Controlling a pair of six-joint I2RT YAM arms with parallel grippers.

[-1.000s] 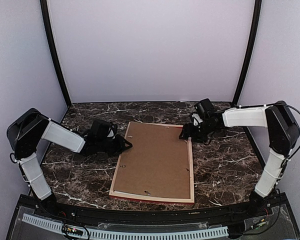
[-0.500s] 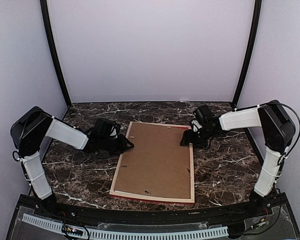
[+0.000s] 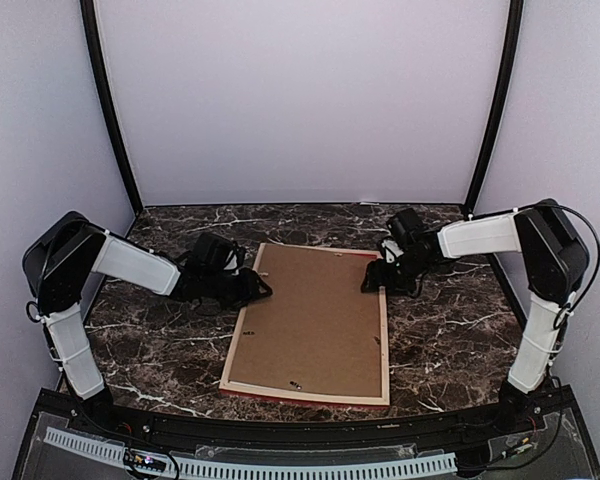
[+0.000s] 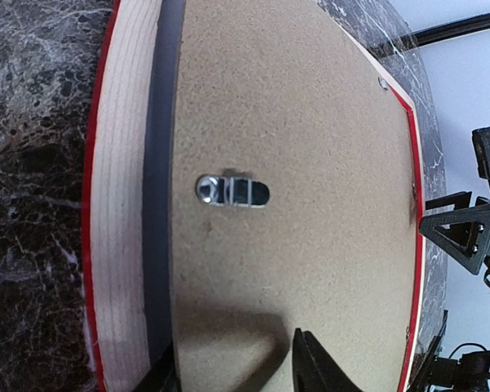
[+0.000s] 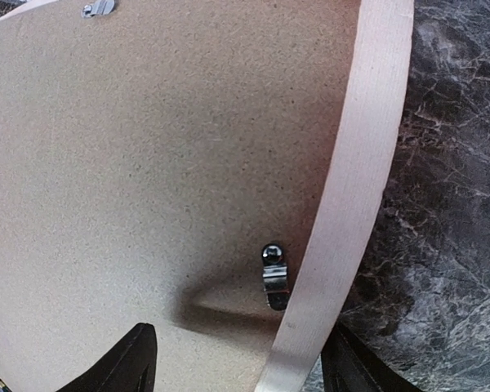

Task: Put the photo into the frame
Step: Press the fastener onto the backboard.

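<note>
The frame (image 3: 383,345) is laid face down on the table (image 3: 450,330) and filled by the backing board (image 3: 310,320). The photo cannot be seen. The left gripper (image 3: 265,290) and right gripper (image 3: 368,282) are held spread, with nothing clasped.

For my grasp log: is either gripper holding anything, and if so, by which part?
Nothing is held. Both the left gripper and the right gripper stand open over the back of the frame, clamped on nothing.

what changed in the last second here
The left gripper barely moved, staying by the left rail of the frame. The right gripper dropped slightly toward its far right corner. Nothing was gripped; frame and board stayed put.
</note>
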